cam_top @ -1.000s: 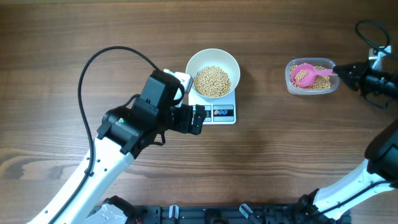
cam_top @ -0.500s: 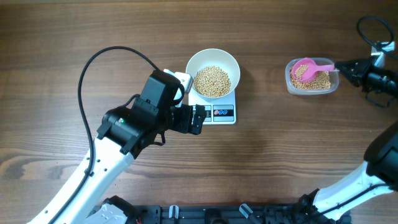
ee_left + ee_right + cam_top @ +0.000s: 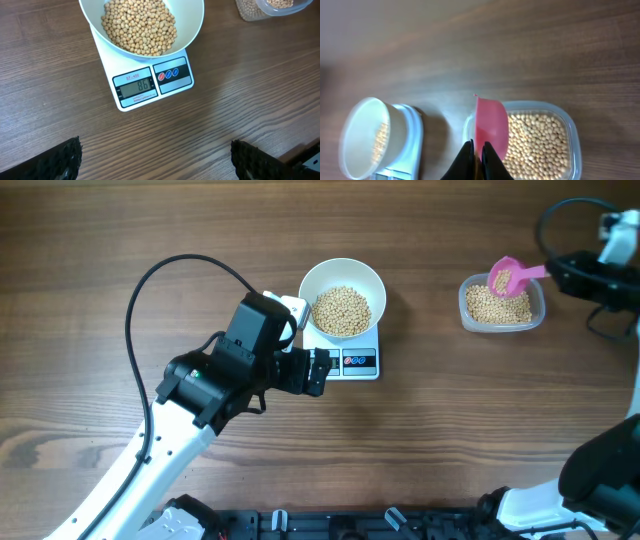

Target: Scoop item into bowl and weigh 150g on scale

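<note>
The white bowl (image 3: 342,275) stands on the scale (image 3: 361,362), with a heap of beige beans (image 3: 343,311) inside. In the left wrist view the bowl (image 3: 194,31), its beans (image 3: 140,25) and the scale (image 3: 172,89) with its lit display lie ahead of my left gripper (image 3: 157,162). That gripper is open and empty over bare wood. In the overhead view the left gripper (image 3: 322,371) sits beside the scale's front left. My right gripper (image 3: 548,272) is shut on the handle of a pink scoop (image 3: 506,277). The scoop carries beans and hangs above the clear tub (image 3: 502,318). The right wrist view shows the scoop (image 3: 491,125) tilted in the right gripper (image 3: 479,150).
The clear tub (image 3: 572,135) holds more beans (image 3: 535,142). A black cable (image 3: 170,275) loops over the table behind the left arm. Black arm bases line the front edge (image 3: 330,525). The bowl (image 3: 355,135) on the scale shows left of the tub.
My right gripper has lifted the pink scoop out of the tub's beans and drawn it toward the far side, now loaded. The left arm has not moved.
</note>
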`<state>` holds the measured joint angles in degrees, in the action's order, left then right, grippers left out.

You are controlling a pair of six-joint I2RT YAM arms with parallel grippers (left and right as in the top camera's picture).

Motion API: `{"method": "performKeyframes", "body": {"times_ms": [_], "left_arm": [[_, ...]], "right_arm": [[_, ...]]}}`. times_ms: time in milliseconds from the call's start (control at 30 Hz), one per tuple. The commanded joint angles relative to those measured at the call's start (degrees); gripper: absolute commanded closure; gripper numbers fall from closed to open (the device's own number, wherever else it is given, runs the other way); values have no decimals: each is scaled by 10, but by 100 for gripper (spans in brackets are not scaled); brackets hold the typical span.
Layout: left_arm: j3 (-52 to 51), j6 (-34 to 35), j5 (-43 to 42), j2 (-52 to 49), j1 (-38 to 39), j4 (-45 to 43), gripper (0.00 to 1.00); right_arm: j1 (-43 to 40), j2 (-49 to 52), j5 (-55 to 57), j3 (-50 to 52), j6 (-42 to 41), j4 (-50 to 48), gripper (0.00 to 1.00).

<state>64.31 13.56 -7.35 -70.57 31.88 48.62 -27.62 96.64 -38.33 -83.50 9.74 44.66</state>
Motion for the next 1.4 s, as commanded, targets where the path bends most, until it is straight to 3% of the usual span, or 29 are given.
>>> {"method": "performKeyframes", "body": {"times_ms": [0, 200, 500, 1367], "left_arm": [[-2, -12, 5, 0, 3, 0, 0], [-2, -12, 5, 0, 3, 0, 0], [-2, -12, 5, 0, 3, 0, 0], [-2, -12, 5, 0, 3, 0, 0]], "right_arm": [[49, -1, 139, -9, 40, 11, 96], [123, 0, 289, -6, 40, 10, 96], [151, 13, 385, 12, 42, 2, 96], [208, 14, 337, 85, -10, -20, 96]]}}
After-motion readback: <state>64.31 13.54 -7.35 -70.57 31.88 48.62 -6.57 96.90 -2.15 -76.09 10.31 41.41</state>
